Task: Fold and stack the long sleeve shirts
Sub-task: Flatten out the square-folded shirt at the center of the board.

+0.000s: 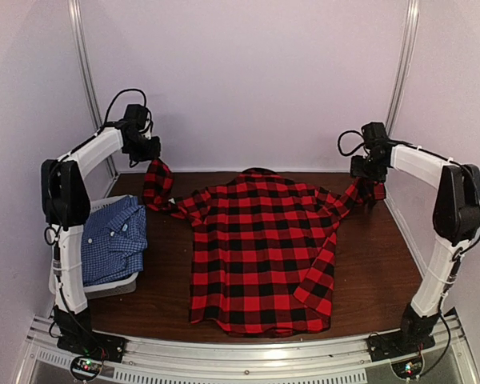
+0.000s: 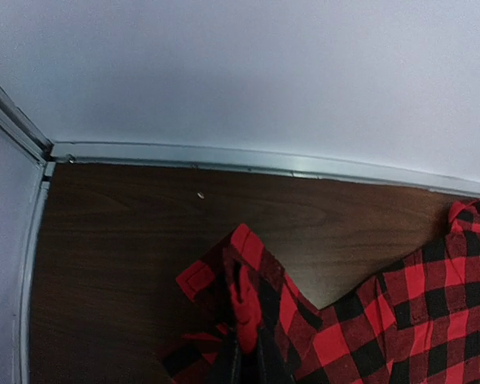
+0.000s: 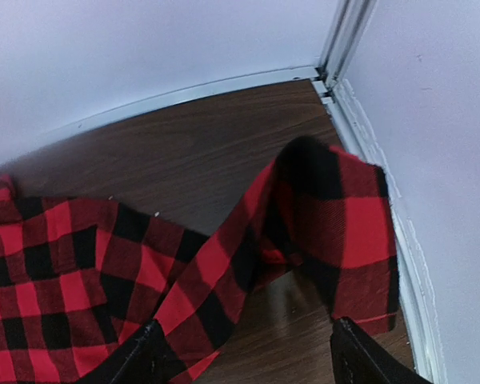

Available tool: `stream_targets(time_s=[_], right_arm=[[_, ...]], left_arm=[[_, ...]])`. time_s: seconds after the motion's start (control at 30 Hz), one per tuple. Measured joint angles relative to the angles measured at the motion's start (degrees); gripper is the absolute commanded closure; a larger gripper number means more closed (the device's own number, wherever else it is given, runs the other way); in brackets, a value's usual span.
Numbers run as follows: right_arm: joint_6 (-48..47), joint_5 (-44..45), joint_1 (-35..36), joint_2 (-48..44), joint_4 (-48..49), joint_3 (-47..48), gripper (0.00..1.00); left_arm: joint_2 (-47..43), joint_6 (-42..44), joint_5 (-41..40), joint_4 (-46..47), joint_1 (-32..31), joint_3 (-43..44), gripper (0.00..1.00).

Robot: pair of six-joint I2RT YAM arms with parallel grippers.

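Note:
The red-and-black plaid long sleeve shirt [image 1: 260, 248] lies spread flat on the wooden table, collar toward the back wall. Its left sleeve cuff [image 1: 158, 182] is lifted off the table, and my left gripper [image 1: 148, 152] is shut on it. In the left wrist view the cuff [image 2: 248, 288] is pinched between the jaws of the gripper [image 2: 248, 356]. My right gripper [image 1: 370, 172] hangs open over the right sleeve end [image 3: 336, 216], which sags onto the table between the spread fingers [image 3: 132, 364]. The blue-and-white check shirt [image 1: 114, 240] lies folded in the basket on the left.
The pale grey basket [image 1: 108, 286] stands at the table's left edge beside the left arm. White walls close in at the back and both sides, and the right sleeve end lies close to the right wall's rail [image 3: 384, 200].

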Motion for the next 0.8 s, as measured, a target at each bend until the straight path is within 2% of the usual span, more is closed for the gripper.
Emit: stream_targets(time_s=[0.07,0.2,0.3,0.37,0.57,0.8], right_arm=[[0.0,0.0,3.4,-2.9,0.8,-3.9,0.27],[0.4,-0.3,11.0,-8.3,2.8,-12.3,0.26],[1.3,-0.8,16.3,-11.6,3.8,-17.9,0.26],[2.4,-1.4,20.6,-14.0,4.5,-21.9,0.26],[6.5,-3.8,32.4,-18.8,6.2,-30.4,0.27],[12.2,-3.9,44.4,-20.3,6.3,-36.4,0.31]], left_arm=[[-0.3,-0.5,-0.1,0.0,-1.7,-3.1,0.78],[-2.2,-2.3,-0.7,0.5,-4.8,-10.2,0.44],[-4.1,-2.8,-1.8,0.7,-6.5,-13.9,0.31],[-5.6,-3.3,-2.6,0.9,-7.9,-15.3,0.27],[-9.8,-4.6,-2.7,3.6,-14.0,-18.0,0.27],[-13.6,-11.4,9.2,11.7,-22.1,-29.6,0.27]])
